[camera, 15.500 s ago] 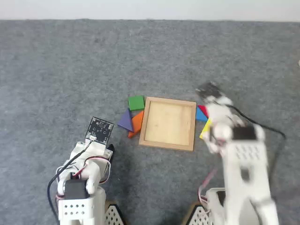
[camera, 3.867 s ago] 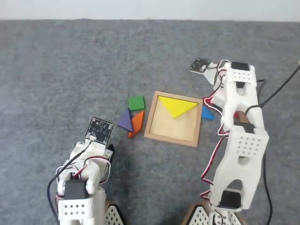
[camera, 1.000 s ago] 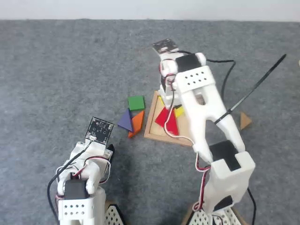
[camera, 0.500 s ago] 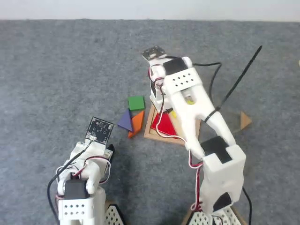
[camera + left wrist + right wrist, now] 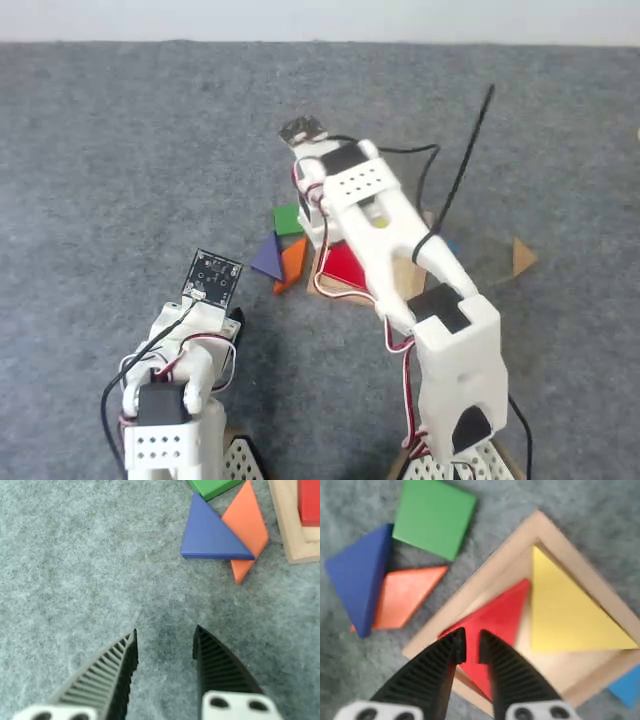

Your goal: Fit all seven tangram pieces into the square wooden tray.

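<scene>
Hovering over the bare grey desk (image 5: 60, 555), the left fingers (image 5: 128, 652) are about half open with nothing between them. Ahead of their tips lies the blue triangle (image 5: 212, 537). One of its shorter edges is turned toward them and its opposite corner points away. The orange parallelogram (image 5: 246, 530) touches one of the triangle's slanted edges. Its long axis runs away from the fingers at a slight lean, and its near tip pokes past the triangle's near edge. Just beyond both sits the green square (image 5: 212, 484). Past the parallelogram, on the side away from the triangle, a corner of the tray (image 5: 292, 535) holds an edge of the red triangle (image 5: 310, 502).

The right fingers (image 5: 456, 645) are pinched almost together, leaving only a thin slit, and they grip nothing. Their tips hang over the red triangle (image 5: 495, 615), which lies in the tray (image 5: 485, 572) at the corner nearest the loose pieces. One sharp corner of it points away from the fingertips and ends just beside the yellow triangle (image 5: 565, 615). I cannot tell whether the red one sits flush. The yellow triangle's long edge runs along the tray wall farthest from the fingers, and its square corner points toward the tray's middle. Outside the tray, beyond that, a pale blue piece (image 5: 626, 690) lies on the desk. A tan triangle (image 5: 522, 256) lies well apart from the tray.
</scene>
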